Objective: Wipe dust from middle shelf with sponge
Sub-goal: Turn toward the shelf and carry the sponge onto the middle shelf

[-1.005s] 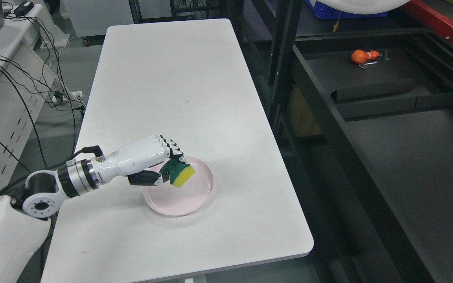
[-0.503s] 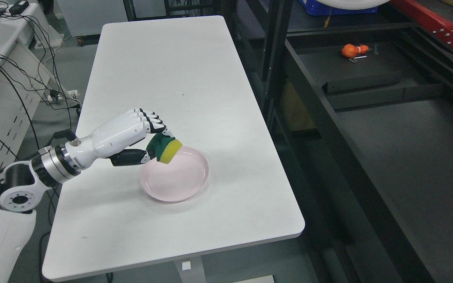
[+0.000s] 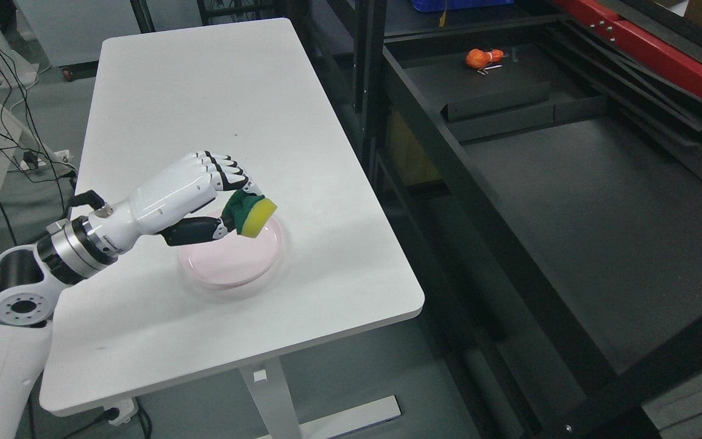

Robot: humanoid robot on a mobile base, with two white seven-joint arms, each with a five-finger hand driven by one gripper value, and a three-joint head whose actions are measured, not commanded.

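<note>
The left hand is pinching the sponge in curled fingers above the plate on the counter, and with so shallow a grip it could be dropping it before reaching the shelf.

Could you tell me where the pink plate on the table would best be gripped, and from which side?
Probably the pink plate by its raised rim at the near edge, fingers over the lip, thumb beneath. It is shallow and flat on the white table, and the left hand with the sponge is over its far side.
</note>
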